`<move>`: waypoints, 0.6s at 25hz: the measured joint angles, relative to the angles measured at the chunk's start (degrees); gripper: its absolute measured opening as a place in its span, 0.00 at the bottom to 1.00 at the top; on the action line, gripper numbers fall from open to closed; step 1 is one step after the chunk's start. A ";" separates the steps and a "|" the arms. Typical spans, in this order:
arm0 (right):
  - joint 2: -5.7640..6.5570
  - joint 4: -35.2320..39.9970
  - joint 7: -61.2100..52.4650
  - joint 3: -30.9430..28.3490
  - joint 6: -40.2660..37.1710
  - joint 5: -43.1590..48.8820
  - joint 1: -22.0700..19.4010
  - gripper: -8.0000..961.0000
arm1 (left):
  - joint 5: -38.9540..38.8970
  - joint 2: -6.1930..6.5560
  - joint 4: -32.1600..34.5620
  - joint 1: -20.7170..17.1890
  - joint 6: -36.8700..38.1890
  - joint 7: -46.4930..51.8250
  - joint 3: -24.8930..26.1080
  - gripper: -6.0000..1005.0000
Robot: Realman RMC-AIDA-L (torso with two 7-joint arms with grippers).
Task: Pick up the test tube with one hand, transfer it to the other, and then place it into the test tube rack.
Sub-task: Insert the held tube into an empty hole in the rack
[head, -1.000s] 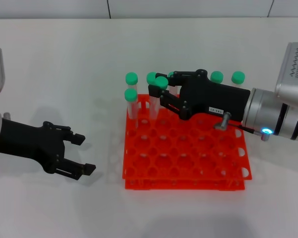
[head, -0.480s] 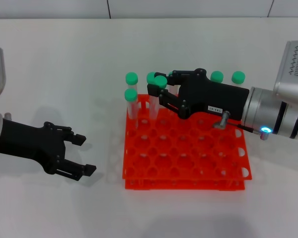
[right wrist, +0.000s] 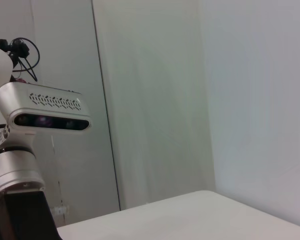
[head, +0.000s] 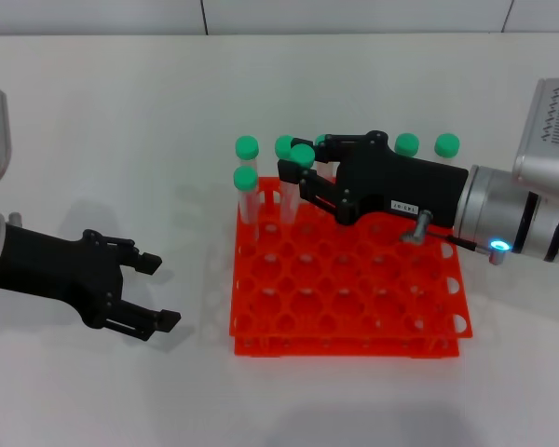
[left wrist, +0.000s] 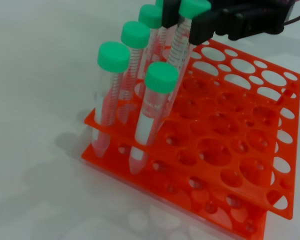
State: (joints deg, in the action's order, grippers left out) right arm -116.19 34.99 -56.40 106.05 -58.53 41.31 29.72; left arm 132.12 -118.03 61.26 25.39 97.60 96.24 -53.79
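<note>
Right gripper [head: 298, 168], clamped on the test tube [head: 303, 155], has barely lifted it above the test tube rack [head: 345, 279]; the wide-open left gripper [head: 144, 291] waits well apart.

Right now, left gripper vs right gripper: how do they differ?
The left gripper sits off the test tube rack over bare table, jaws open and empty. The right gripper reaches over the rack's far rows, jaws closed on a green-capped test tube. Both are black and two-fingered.

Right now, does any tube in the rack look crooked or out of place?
No. In the orange rack, the near corner tube stands upright. The right gripper holds another tube over the back row; the left gripper waits open beside the rack.
</note>
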 joint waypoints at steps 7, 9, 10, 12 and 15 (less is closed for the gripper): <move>0.00 -0.23 -0.02 0.03 0.06 0.00 0.00 0.28 | -0.03 0.00 0.00 0.03 0.04 0.00 0.00 0.87; 0.00 -0.29 -0.03 0.04 0.11 0.00 0.04 0.28 | -0.03 0.00 0.00 0.02 0.05 0.00 -0.01 0.87; 0.00 -0.38 -0.03 0.04 0.13 0.00 0.05 0.28 | -0.03 0.00 0.00 0.02 0.04 0.00 0.00 0.87; 0.00 -0.61 -0.03 0.04 0.16 0.00 0.09 0.28 | -0.03 0.00 0.00 0.01 0.04 0.00 0.00 0.87; 0.00 -0.81 -0.03 0.04 0.18 0.00 0.13 0.28 | -0.03 0.00 0.00 0.01 0.02 0.00 0.00 0.87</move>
State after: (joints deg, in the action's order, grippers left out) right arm -116.19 34.18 -56.43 106.08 -58.36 41.31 29.84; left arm 132.09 -118.03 61.26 25.40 97.63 96.24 -53.79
